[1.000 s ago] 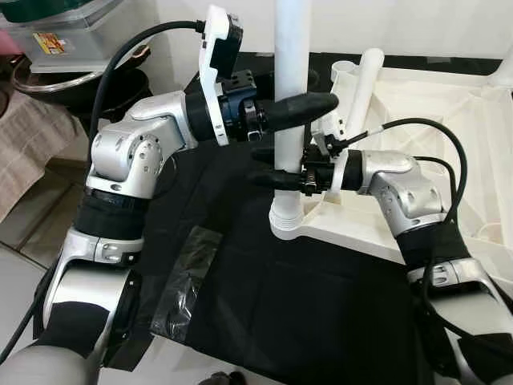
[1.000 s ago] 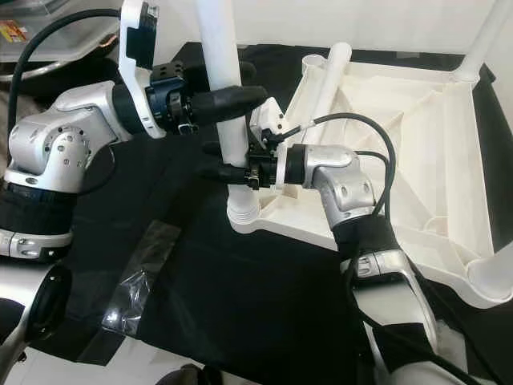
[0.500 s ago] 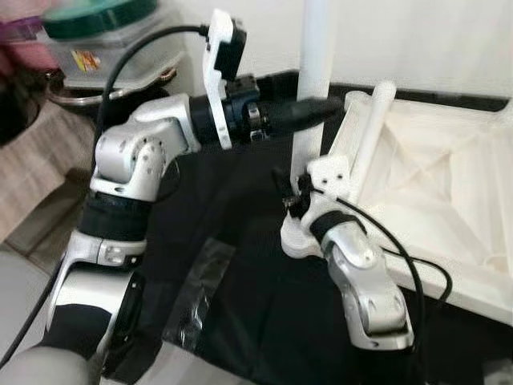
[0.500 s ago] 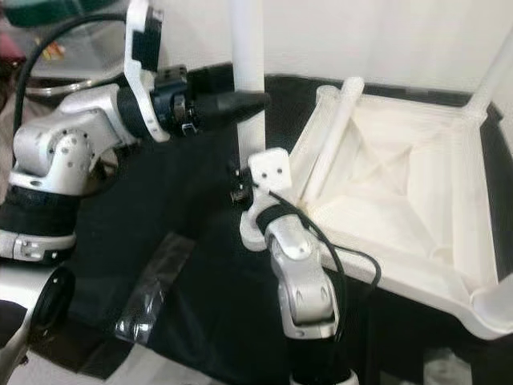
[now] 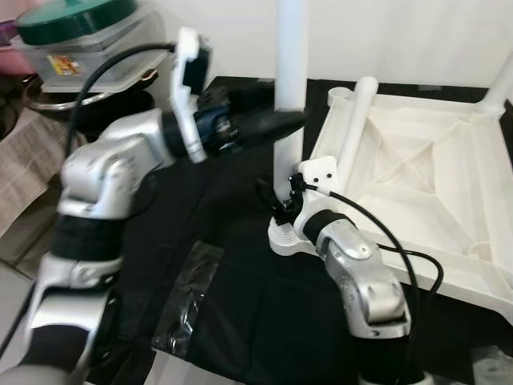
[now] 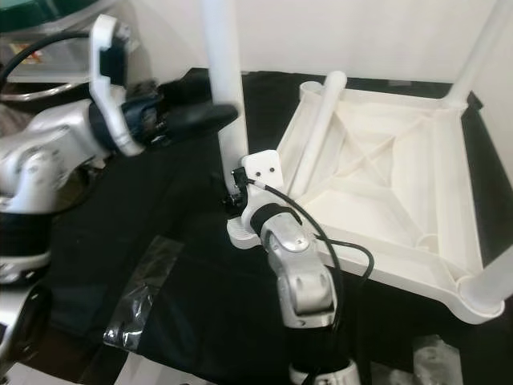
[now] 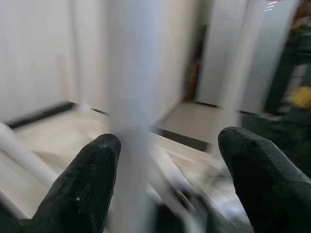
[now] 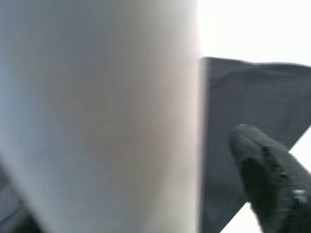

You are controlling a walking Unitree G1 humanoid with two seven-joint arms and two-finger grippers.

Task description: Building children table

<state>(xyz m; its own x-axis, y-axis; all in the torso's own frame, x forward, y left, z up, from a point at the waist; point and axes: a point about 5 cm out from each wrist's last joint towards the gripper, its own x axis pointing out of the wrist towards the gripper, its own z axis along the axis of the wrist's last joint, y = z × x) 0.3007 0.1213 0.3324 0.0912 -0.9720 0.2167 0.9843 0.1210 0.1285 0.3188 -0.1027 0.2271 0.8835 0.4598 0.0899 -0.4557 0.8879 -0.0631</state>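
The white tabletop (image 5: 417, 176) lies upside down on a black cloth (image 5: 240, 305). An upright leg (image 5: 290, 88) stands in its near corner socket; another leg (image 5: 353, 120) lies loose inside. The left gripper (image 7: 165, 184) straddles the upright leg, fingers spread. The right gripper (image 5: 276, 210) is at the socket, grip unclear. Assembly looks part done.

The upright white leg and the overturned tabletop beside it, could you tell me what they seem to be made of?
The upright leg looks like smooth, matte white plastic tubing. The tabletop, lying underside up, shows moulded ribs and corner sockets, so it is probably injection-moulded plastic, slightly creamier. Both rest on a black cloth, apparently fabric.
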